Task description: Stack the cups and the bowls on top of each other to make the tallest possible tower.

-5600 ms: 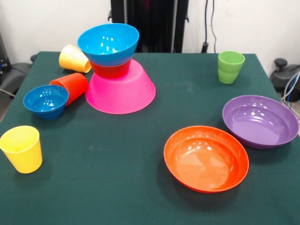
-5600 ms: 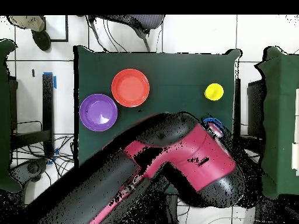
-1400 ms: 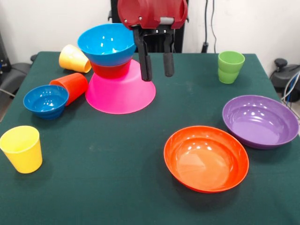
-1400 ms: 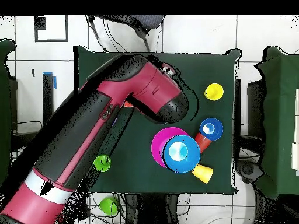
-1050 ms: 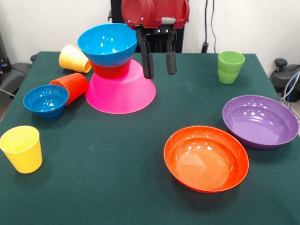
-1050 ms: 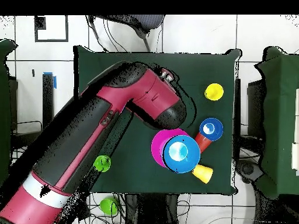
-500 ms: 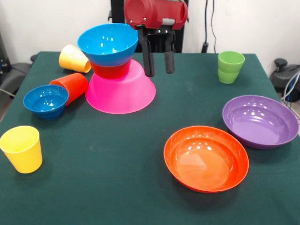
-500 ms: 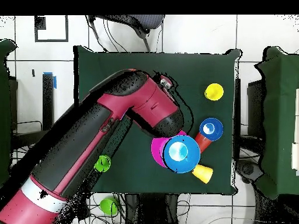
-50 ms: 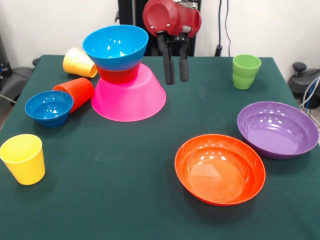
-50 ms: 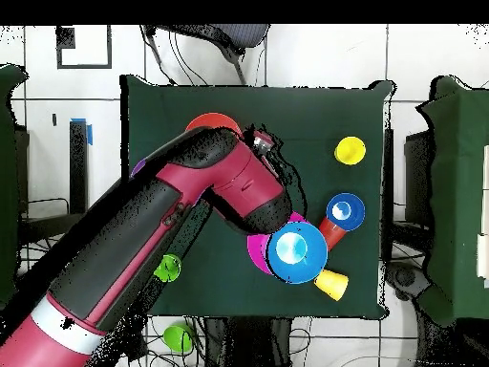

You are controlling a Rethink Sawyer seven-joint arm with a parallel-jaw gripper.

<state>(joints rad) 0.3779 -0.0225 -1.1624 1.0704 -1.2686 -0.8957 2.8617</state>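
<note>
Front view: gripper (image 9: pixel 176 78), fingers spread and empty, hovers beside the tower (image 9: pixel 126 75); next it likely must pick another bowl.

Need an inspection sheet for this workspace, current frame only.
Surface: green cloth table.
Tower: pink bowl upside down, small orange bowl, blue bowl on top.
Loose bowls: small blue, shallow orange, purple.
Cups: yellow and green upright; orange-red and second yellow on their sides.
Clutter: nothing seen.
Hand: open, empty, beside tower.
Cables: on back wall.
Surroundings: tiled floor.
</note>
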